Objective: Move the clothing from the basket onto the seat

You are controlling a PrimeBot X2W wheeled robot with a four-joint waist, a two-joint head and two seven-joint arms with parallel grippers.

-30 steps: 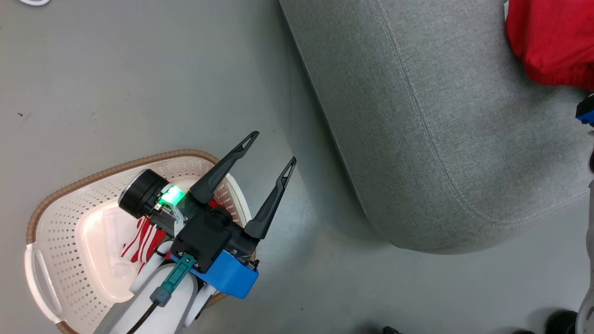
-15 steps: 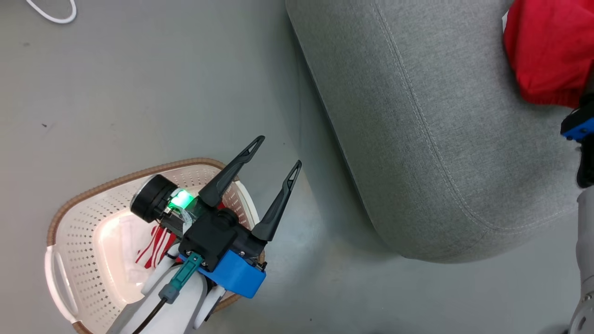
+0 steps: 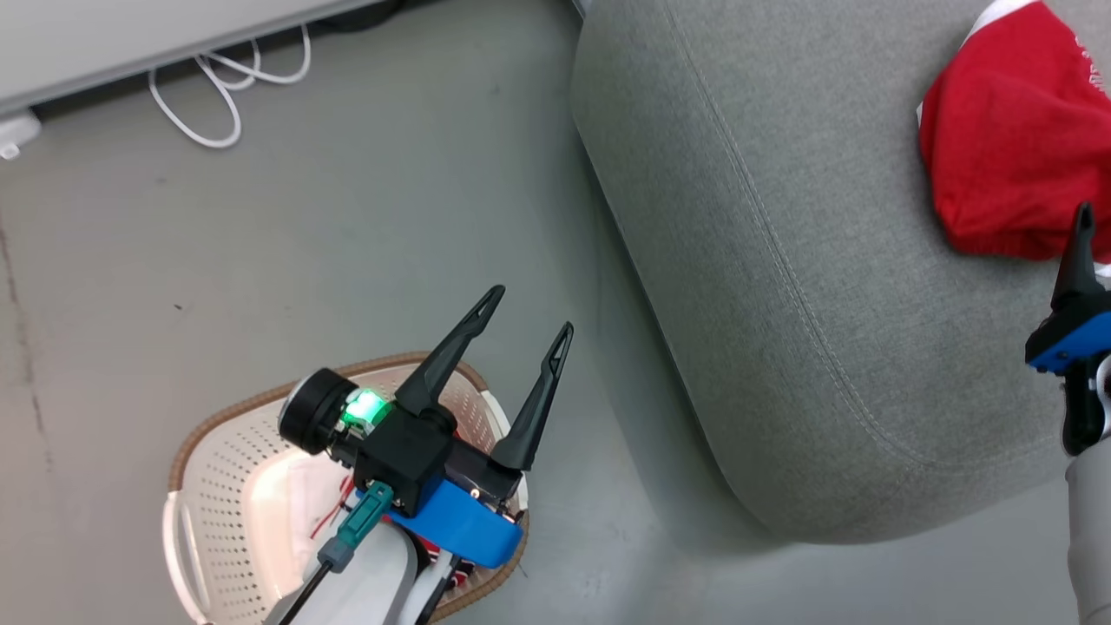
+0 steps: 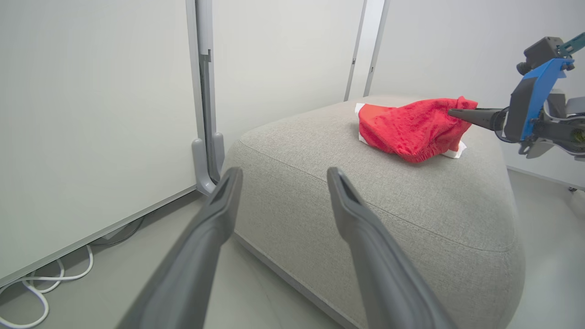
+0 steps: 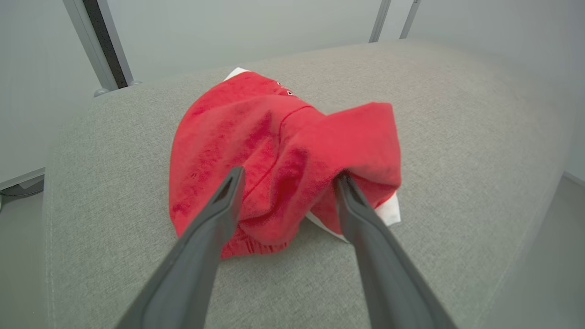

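On the grey seat [image 3: 781, 260], toward the right in the head view, lies a crumpled red garment [image 5: 274, 137] with a white edge showing beneath it. The right gripper [image 5: 289, 173] points into this garment with its jaws spread wide. The cloth bulges between the two fingers and a fold rests against one of them, but nothing is pinched. The left gripper [image 3: 531, 310] hangs above the basket [image 3: 217, 469], jaws open and empty, fingers pointing toward the seat. The basket stands on the floor near the seat, not touching it, and a red-and-white striped garment [image 3: 332, 519] lies inside, mostly hidden under the arm.
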